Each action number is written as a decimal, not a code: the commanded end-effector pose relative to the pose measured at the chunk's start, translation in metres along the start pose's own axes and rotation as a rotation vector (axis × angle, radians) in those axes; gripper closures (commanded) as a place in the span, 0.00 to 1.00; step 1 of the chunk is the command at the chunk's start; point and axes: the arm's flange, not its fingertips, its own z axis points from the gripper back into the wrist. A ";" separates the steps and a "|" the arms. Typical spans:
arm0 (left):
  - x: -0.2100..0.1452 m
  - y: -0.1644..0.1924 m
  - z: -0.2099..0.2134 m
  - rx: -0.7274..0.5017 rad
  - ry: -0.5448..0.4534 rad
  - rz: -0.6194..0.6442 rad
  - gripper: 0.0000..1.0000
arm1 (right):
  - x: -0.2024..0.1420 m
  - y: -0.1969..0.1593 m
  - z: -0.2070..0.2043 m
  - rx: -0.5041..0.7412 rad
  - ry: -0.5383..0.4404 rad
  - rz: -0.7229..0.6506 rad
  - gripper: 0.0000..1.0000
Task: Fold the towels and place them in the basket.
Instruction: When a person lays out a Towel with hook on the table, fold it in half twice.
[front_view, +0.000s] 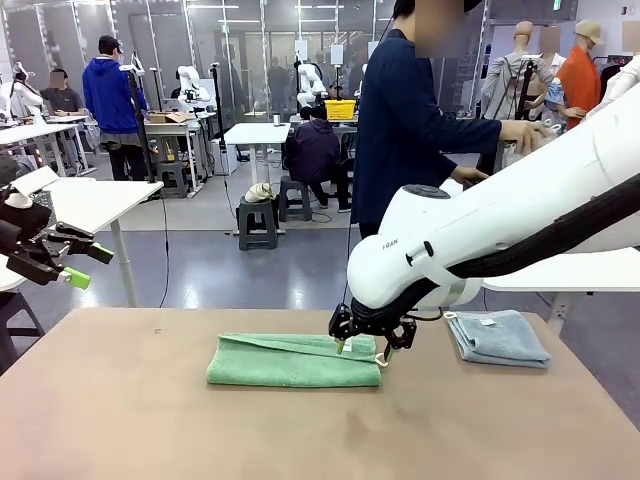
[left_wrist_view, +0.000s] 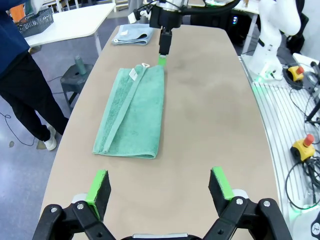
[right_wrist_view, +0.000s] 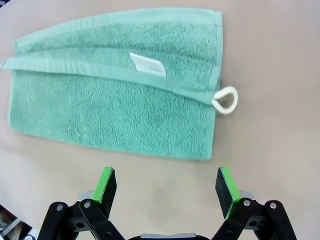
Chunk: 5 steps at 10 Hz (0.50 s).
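Observation:
A green towel (front_view: 290, 360) lies folded in a long strip at the table's middle; in the right wrist view this green towel (right_wrist_view: 115, 100) shows its white label (right_wrist_view: 147, 65) and corner loop (right_wrist_view: 226, 100). My right gripper (front_view: 362, 348) hovers open just over its right end, nothing between the pads (right_wrist_view: 106, 184). A folded grey-blue towel (front_view: 497, 337) rests at the far right. My left gripper (front_view: 88, 265) is held open off the table's left side, well away from the green towel (left_wrist_view: 132, 112). The dark mesh basket (left_wrist_view: 36, 21) stands on a white side table.
A person (front_view: 410, 130) in dark blue stands at the far side, hands near the white side table (front_view: 570, 270). Another white table (front_view: 90, 200) stands at the left. The brown tabletop (front_view: 150, 420) has bare room in front of and left of the green towel.

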 end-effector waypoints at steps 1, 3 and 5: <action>0.001 -0.001 0.001 0.000 -0.001 -0.003 0.00 | 0.014 0.005 -0.016 -0.010 -0.028 -0.017 0.00; 0.001 -0.001 0.001 0.000 -0.001 -0.003 0.00 | 0.019 0.004 -0.026 -0.007 -0.011 -0.028 0.00; 0.001 -0.001 0.001 0.000 -0.001 -0.003 0.00 | 0.024 0.004 -0.034 -0.018 -0.005 -0.031 0.00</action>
